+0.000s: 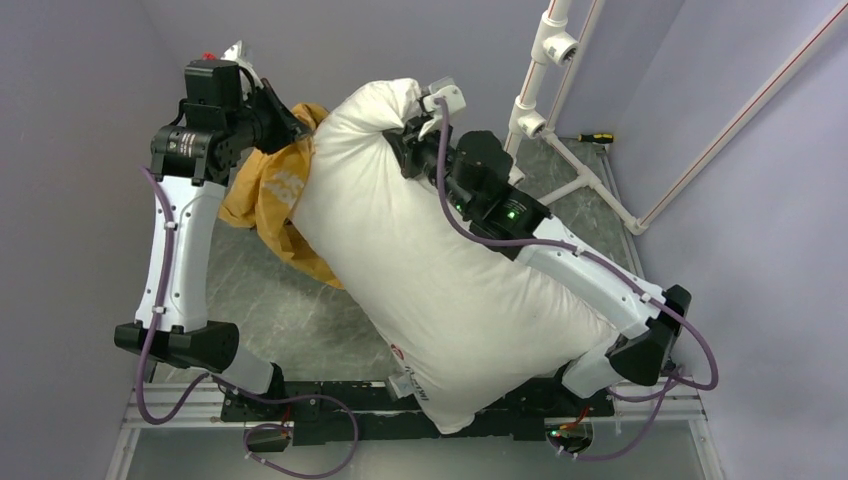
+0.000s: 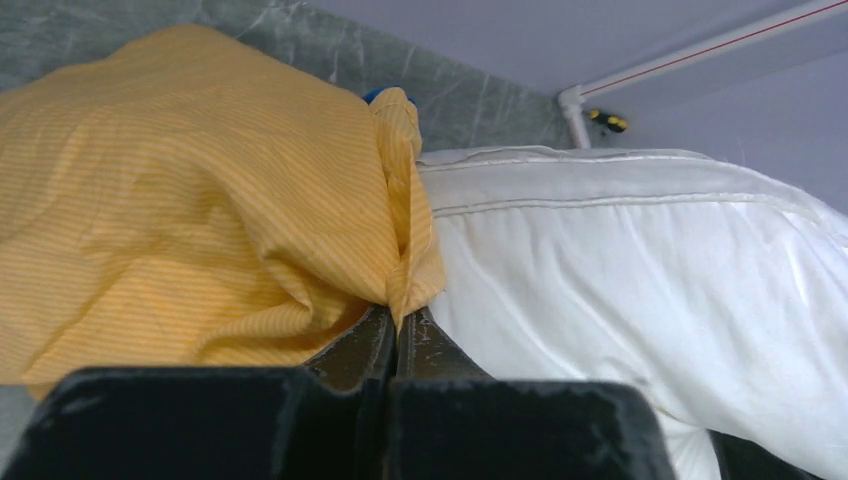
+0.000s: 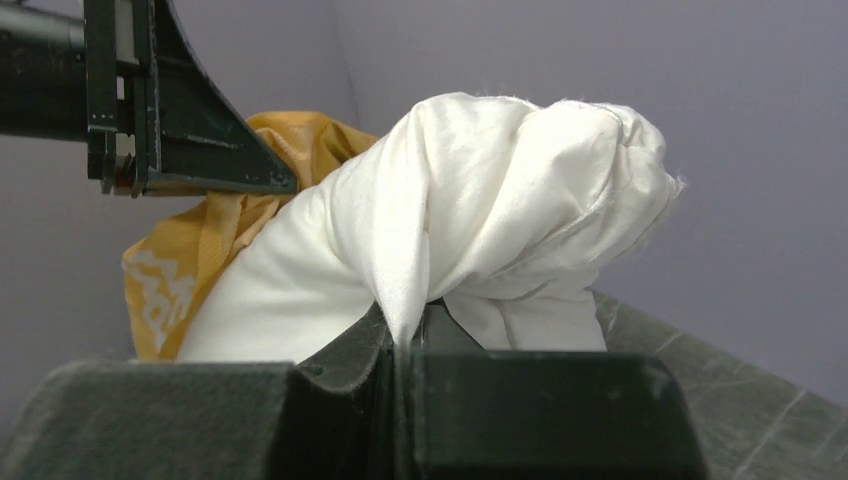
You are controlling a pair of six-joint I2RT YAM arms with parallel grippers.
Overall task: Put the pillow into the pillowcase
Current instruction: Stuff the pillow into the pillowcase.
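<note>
The white pillow [image 1: 430, 270] lies diagonally across the table, its red logo near the front edge. My right gripper [image 1: 412, 140] is shut on a fold of the pillow [image 3: 480, 200] at its far end and holds that end up. The pillowcase [image 1: 270, 195] shows its orange-yellow side, bunched at the far left against the pillow. My left gripper [image 1: 290, 120] is shut on a fold of the pillowcase [image 2: 200, 190], right next to the pillow's seam [image 2: 640, 260]. A speck of blue shows at the pillowcase's top [image 2: 378, 95].
A white pipe frame [image 1: 545, 90] stands at the back right, with a yellow-handled screwdriver [image 1: 596, 138] beside it. Purple walls close in on both sides. The grey marbled table [image 1: 270, 310] shows under the left arm.
</note>
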